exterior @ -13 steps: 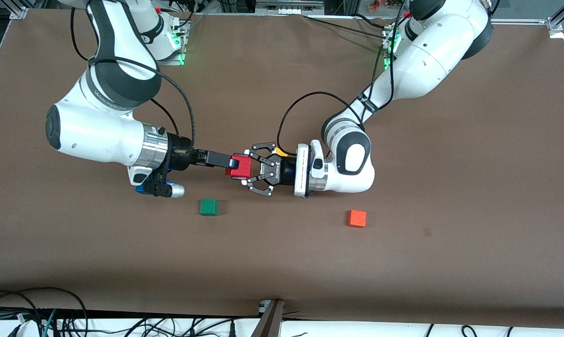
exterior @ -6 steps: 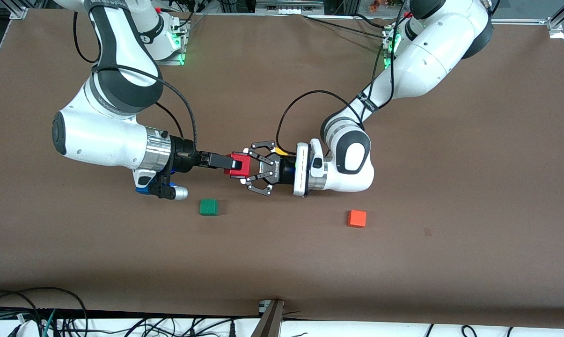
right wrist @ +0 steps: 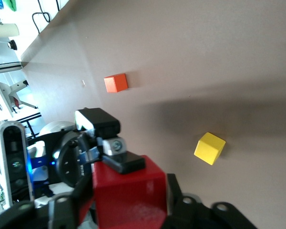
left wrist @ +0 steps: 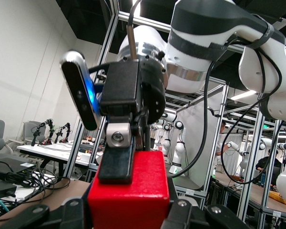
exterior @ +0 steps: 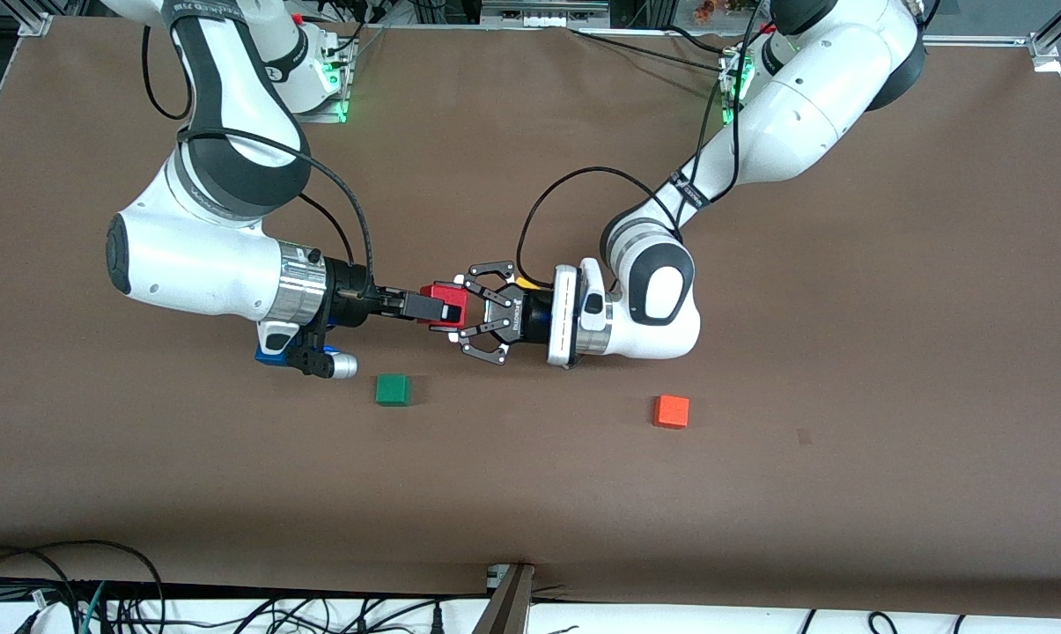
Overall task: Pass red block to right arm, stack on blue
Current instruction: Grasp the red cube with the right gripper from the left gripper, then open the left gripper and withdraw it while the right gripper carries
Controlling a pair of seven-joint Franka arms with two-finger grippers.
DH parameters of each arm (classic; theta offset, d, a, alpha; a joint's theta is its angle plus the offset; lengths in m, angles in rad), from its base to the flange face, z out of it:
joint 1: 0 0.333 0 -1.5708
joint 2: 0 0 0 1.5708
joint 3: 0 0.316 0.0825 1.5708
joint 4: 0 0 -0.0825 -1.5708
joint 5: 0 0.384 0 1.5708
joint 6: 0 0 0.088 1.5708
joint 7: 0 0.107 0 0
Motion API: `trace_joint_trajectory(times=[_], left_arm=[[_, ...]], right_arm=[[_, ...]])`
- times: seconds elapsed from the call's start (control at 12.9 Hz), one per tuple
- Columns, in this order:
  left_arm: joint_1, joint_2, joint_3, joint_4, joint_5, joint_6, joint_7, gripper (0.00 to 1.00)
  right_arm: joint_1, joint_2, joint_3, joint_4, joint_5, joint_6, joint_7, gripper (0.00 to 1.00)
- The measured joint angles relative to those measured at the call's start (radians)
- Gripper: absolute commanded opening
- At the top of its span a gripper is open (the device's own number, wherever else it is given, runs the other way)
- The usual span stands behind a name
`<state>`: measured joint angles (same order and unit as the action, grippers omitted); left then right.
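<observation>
The red block (exterior: 443, 305) is up in the air over the middle of the table (exterior: 759, 493); both grippers touch it; the right gripper (exterior: 438, 309) has its slim fingers closing on it; the left gripper (exterior: 470, 313) has its claw fingers shut tight on it; a green cube (exterior: 393, 389) and an orange cube (exterior: 671, 411) sit on the table, nearer the front camera.

You see a bright red block (exterior: 443, 303) between two black grippers, the right gripper (exterior: 431, 307) and the left gripper (exterior: 470, 319). The table (exterior: 847, 308) is plain brown. On it sit a green cube (exterior: 393, 389), an orange cube (exterior: 672, 411) and a yellow cube (right wrist: 209, 148). Both arms are white with dark grey patches.
</observation>
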<state>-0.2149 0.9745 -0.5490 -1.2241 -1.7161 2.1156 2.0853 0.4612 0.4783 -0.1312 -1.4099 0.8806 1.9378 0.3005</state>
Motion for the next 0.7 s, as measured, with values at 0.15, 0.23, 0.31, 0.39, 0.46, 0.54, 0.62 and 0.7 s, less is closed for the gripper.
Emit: trace_joint_trajectory(times=[0.15,0.23,0.31,0.39,0.46,0.54,0.62,0.7], left_arm=[[0.000,0.000,0.000,0.000,-0.001,0.000,-0.005,0.00],[0.000,0.000,0.000,0.000,-0.001,0.000,-0.005,0.00],[0.001,0.000,0.000,0.000,-0.001,0.000,-0.005,0.20],[0.001,0.000,0.000,0.000,-0.001,0.000,-0.006,0.99],[0.001,0.000,0.000,0.000,-0.002,0.000,-0.008,1.00],[0.002,0.000,0.000,0.000,-0.007,0.000,-0.009,1.00],[0.005,0.000,0.000,0.000,-0.014,0.000,-0.009,1.00],[0.010,0.000,0.001,0.000,-0.015,0.000,-0.009,1.00]], right_arm=[[0.000,0.000,0.000,0.000,0.000,0.001,-0.004,0.00],[0.000,0.000,0.000,0.000,0.000,0.001,-0.004,0.00],[0.000,0.000,0.000,0.001,0.000,0.001,-0.004,0.00],[0.000,0.000,0.000,0.001,0.001,0.001,-0.005,0.00],[0.000,0.000,0.000,0.001,0.001,0.002,-0.005,0.00],[0.000,0.000,0.000,0.001,0.000,0.004,-0.005,0.00],[0.000,0.000,-0.001,0.001,0.000,0.004,-0.005,0.00],[-0.001,0.000,-0.002,0.001,0.000,0.004,-0.005,0.00]])
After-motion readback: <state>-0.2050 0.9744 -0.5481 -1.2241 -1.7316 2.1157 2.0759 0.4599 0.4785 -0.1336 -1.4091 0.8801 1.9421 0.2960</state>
